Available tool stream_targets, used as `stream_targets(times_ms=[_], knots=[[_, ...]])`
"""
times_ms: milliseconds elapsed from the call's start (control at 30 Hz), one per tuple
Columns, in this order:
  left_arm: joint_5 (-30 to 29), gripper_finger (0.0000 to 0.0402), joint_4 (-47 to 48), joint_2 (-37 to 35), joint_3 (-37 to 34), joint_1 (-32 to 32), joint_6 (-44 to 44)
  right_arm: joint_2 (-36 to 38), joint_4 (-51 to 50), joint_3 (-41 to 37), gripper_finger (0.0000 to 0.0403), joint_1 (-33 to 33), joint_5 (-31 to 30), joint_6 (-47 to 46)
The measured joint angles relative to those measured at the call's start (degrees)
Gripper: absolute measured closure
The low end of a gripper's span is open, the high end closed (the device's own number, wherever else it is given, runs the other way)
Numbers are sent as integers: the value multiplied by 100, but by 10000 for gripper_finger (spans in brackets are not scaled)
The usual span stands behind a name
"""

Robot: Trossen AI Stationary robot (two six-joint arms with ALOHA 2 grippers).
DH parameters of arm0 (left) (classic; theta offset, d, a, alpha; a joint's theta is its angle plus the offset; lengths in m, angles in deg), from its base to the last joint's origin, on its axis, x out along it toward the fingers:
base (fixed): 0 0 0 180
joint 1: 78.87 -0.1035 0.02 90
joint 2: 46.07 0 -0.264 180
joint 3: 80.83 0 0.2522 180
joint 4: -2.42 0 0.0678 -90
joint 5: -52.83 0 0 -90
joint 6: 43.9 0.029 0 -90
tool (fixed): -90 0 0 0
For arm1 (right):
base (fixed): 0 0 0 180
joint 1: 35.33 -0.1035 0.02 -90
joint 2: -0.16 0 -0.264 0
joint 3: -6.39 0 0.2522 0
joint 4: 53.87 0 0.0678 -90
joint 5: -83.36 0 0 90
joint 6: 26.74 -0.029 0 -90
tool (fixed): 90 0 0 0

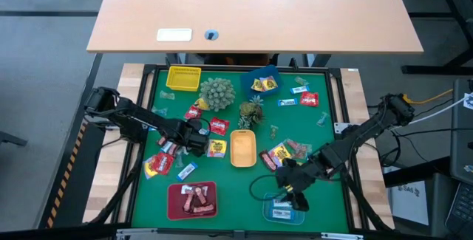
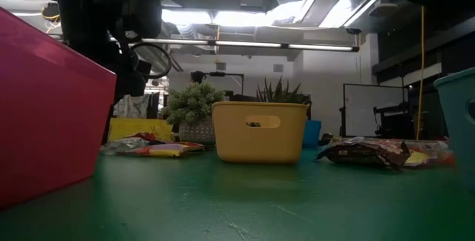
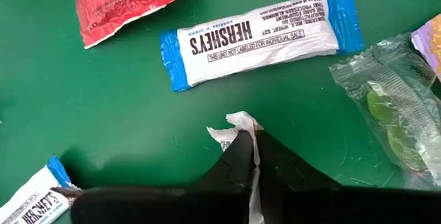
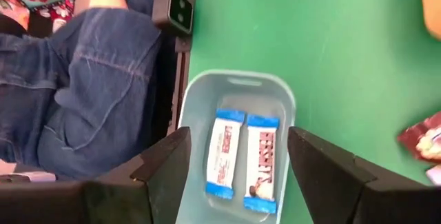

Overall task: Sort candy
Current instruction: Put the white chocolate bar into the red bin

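Wrapped candy lies scattered on the green mat (image 1: 236, 188). My left gripper (image 1: 198, 140) (image 3: 255, 138) is at the mat's left-centre, shut on a white-wrapped candy. Under it lie a blue-white bar (image 3: 262, 34), a red wrapper (image 3: 124, 0) and a pale green sweet (image 3: 393, 107). My right gripper (image 1: 293, 194) (image 4: 238, 133) hangs open over the pale blue tray (image 4: 200, 93) near the mat's near edge and touches nothing. Two blue-white bars (image 4: 242, 158) lie flat in that tray. My left gripper pinches the white candy between its two fingertips. A crinkled white end of the wrapper (image 3: 233, 124) sticks out past the tips. The rest of the candy is hidden behind the fingers (image 3: 238, 158), so I cannot tell how it sits.
A red tray (image 1: 171, 199) holds brown-pink candies at the near left. An orange tray (image 1: 243, 148) sits mid-mat, with a yellow tray (image 1: 183, 78) and a blue tray (image 1: 260, 81) at the far edge. Two spiky plants (image 1: 216, 92) stand between them. A person in jeans (image 4: 89, 93) is beyond the near edge.
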Motion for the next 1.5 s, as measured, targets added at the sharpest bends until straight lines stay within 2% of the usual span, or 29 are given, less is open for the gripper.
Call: stream_targets(times_ms=[333,633,867,1100,1500], knots=[[222,401,-504,-217,4,226,332,7,-234,156,160,628,16,888],[224,401,-1009,-752,9,460,557,7,-1208,155,160,1201,-586,1254],[652,401,-1669,-1447,9,726,964,7,-1611,153,160,1450,-892,1262],[1358,401,-2840,-1612,9,1395,1325,7,-1660,153,160,1455,-1207,1815],[1199,401,-3158,-1466,11,2749,1282,7,-1657,153,160,1453,-1264,1874]])
